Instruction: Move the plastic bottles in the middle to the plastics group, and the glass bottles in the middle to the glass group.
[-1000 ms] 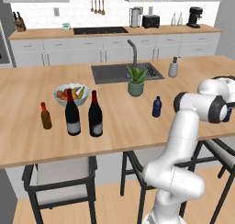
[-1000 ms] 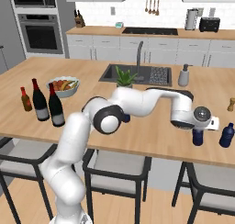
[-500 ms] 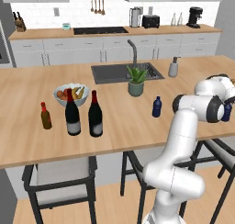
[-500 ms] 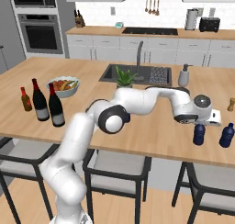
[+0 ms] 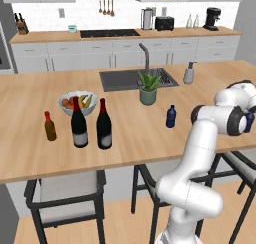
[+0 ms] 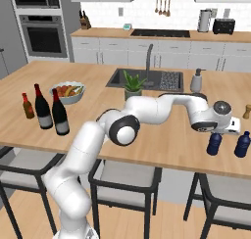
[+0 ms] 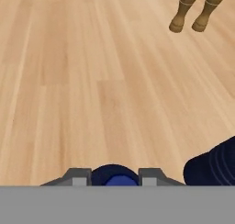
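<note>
We are looking at a long wooden kitchen island (image 5: 30, 153) with a sink (image 5: 122, 79) set into it, and we use that sink as our landmark.

Well to the right of the sink, at the island's near edge, the gripper (image 7: 114, 175) is closed on the neck of a small dark blue plastic bottle (image 6: 213, 143), which stands upright on the wood. In the hand view the bottle's blue top sits right between the 2 grey fingertips (image 7: 78, 176). Just beside it, further from the sink, stands a 2nd blue bottle (image 6: 242, 144), apart from the first. Beyond them, 2 small wooden grinders (image 7: 193, 10) stand side by side.

A 3rd blue bottle (image 5: 171, 116) stands alone in front of the sink and a little to its right, just past a potted plant (image 5: 148, 87) that sits at the sink's front right corner. A grey soap dispenser (image 5: 188, 73) stands to the right of the sink.

Left of the sink and nearer to us, a fruit bowl (image 5: 77, 102) rests on the wood. In front of the bowl stand 2 tall dark wine bottles with red necks and pale labels: one on the left, the other just beside it on the right. A small brown bottle (image 5: 49, 127) with a red cap stands furthest left, near the left wine bottle.
</note>
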